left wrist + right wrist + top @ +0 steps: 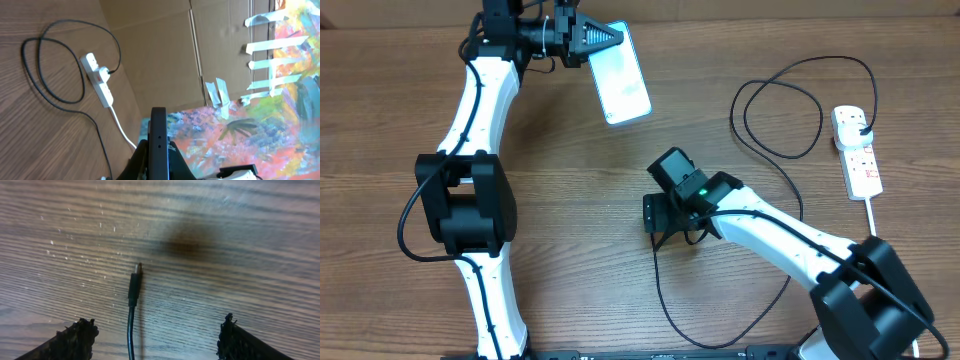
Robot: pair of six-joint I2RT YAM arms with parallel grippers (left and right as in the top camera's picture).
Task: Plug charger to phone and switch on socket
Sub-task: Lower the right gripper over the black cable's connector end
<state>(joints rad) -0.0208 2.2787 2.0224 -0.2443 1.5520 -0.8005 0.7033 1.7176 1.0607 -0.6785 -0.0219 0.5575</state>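
On the brown wood-grain desk the action splits in two. Out at the right edge lies the white oblong plastic socket, a white plug seated in it; whether its reddish switches are on, I can't tell. Up top, the left pincer is pinching the slim rectangular phone, its pale screen glowing, by one short end.

The charger, a long thin black cable, loops from that plug and sweeps round to mid-desk, right under the right arm. There the right pincer hangs just above the wood, spread wide and holding nothing.

Here's the relation that matters. The small black connector tip lies flat between the two fingers, closer to the one on the picture's left. Its long axis points straight away from the wrist, cable trailing back underneath. So the closing line already crosses that axis. The right arm is much the nearer one. I'd call for a small sideways shift, then straight down.
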